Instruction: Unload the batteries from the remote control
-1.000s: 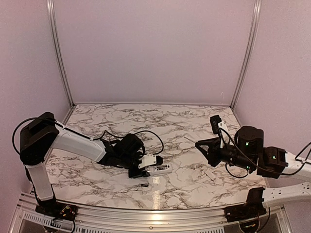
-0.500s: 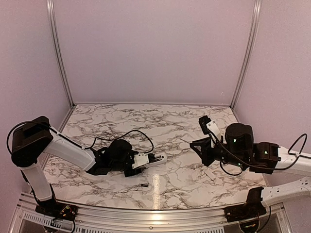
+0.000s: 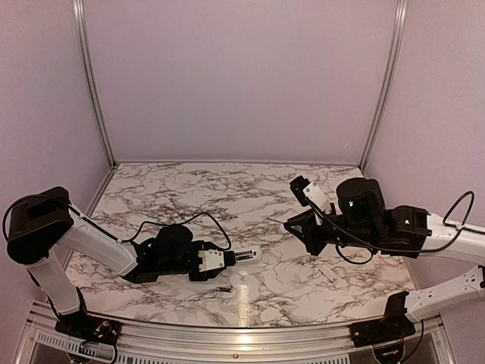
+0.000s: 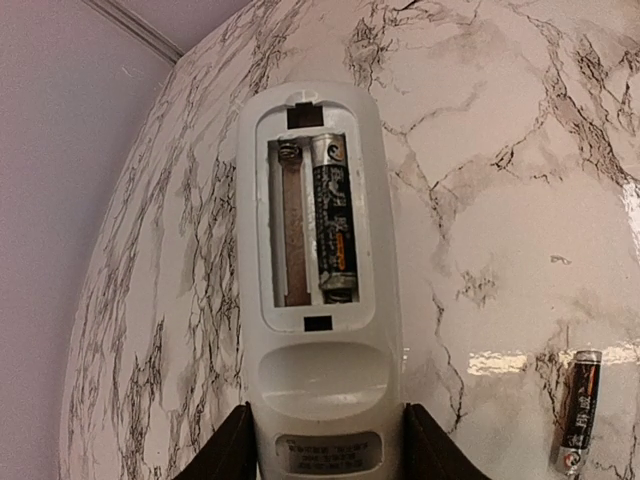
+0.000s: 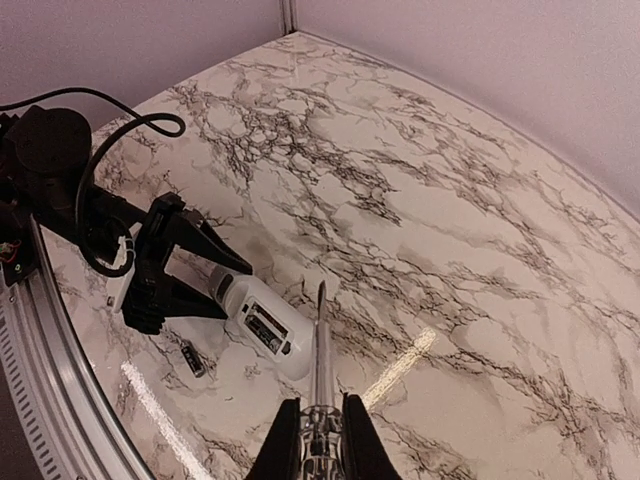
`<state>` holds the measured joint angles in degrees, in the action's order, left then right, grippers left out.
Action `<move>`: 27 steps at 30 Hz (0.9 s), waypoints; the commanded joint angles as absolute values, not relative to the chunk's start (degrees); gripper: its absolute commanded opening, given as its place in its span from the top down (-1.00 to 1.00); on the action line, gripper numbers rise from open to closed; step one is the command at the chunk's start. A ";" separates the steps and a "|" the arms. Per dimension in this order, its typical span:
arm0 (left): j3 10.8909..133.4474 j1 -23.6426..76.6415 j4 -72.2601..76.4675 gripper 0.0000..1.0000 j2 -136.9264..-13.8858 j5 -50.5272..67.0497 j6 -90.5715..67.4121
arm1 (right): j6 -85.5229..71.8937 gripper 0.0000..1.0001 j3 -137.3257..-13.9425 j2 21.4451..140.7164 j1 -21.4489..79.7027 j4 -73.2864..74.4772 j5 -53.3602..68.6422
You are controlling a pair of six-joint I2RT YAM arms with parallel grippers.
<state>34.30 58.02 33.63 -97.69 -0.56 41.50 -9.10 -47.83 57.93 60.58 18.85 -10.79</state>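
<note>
The left claw (image 4: 325, 445) grips the remote (image 4: 320, 375) by its end, open side up, one battery (image 4: 337, 230) inside and a loose battery (image 4: 580, 408) on the worktop (image 4: 520, 150) nearby, so the right claw (image 5: 320, 440), clenched on the stick (image 5: 320, 340), should slip its tip under the battery's end and lever gently.

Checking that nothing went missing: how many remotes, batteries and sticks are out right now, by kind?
Remote: 1
Batteries: 2, one inside the remote, one loose
Stick: 1
Total: 4
</note>
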 commanded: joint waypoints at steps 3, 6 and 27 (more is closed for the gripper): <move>30.57 58.19 38.38 1.00 -95.43 2.15 45.61 | -6.47 1.00 -53.26 61.68 60.60 26.02 -3.32; 28.78 58.18 40.93 1.00 -94.41 3.37 46.02 | -5.81 1.00 -55.43 64.70 60.70 28.12 0.38; 24.90 58.18 54.50 1.00 -97.29 8.92 42.90 | -2.74 1.00 -64.92 79.78 60.73 33.18 9.05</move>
